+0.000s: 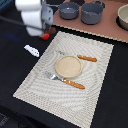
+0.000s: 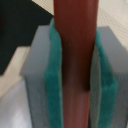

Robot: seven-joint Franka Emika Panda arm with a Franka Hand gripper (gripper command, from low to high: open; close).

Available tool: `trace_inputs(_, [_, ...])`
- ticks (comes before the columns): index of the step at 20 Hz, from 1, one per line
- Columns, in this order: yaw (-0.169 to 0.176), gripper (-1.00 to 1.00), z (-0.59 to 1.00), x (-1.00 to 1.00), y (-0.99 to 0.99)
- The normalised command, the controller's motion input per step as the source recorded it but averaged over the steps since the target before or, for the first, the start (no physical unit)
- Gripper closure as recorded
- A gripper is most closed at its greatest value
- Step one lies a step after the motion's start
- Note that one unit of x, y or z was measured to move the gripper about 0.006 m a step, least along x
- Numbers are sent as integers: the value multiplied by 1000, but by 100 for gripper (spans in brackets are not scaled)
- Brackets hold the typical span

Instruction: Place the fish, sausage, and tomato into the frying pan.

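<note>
In the wrist view my gripper [image 2: 75, 70] is shut on the sausage [image 2: 75, 30], a dark reddish-brown rod that stands between the green finger pads [image 2: 54, 75]. In the exterior view the gripper [image 1: 41, 31] hangs under the white arm at the upper left, above the black table. A small red bit [image 1: 45, 36] shows just below it; I cannot tell whether it is the tomato or the sausage's end. The white fish [image 1: 31, 50] lies on the black table beside the mat. The blue-grey frying pan [image 1: 68, 10] stands at the back, to the gripper's right in the exterior view.
A grey pot [image 1: 92, 12] stands next to the pan on a brown board [image 1: 107, 27]. A tan plate [image 1: 68, 66] lies on the striped mat [image 1: 35, 85] between two orange-handled pieces of cutlery [image 1: 74, 84] [image 1: 87, 58]. A bowl [image 1: 123, 17] sits at the exterior view's right edge.
</note>
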Motion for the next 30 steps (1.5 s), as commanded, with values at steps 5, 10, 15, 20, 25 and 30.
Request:
trace_inputs(5, [21, 100, 464, 131, 1000])
trace_inputs(10, [13, 100, 43, 3, 1000])
trace_inputs(15, [13, 100, -69, 0, 1000])
trace_inputs(20, [10, 100, -73, 0, 999])
trace_inputs(25, [9, 100, -266, 46, 811])
trace_inputs(30, [2, 100, -382, 150, 530])
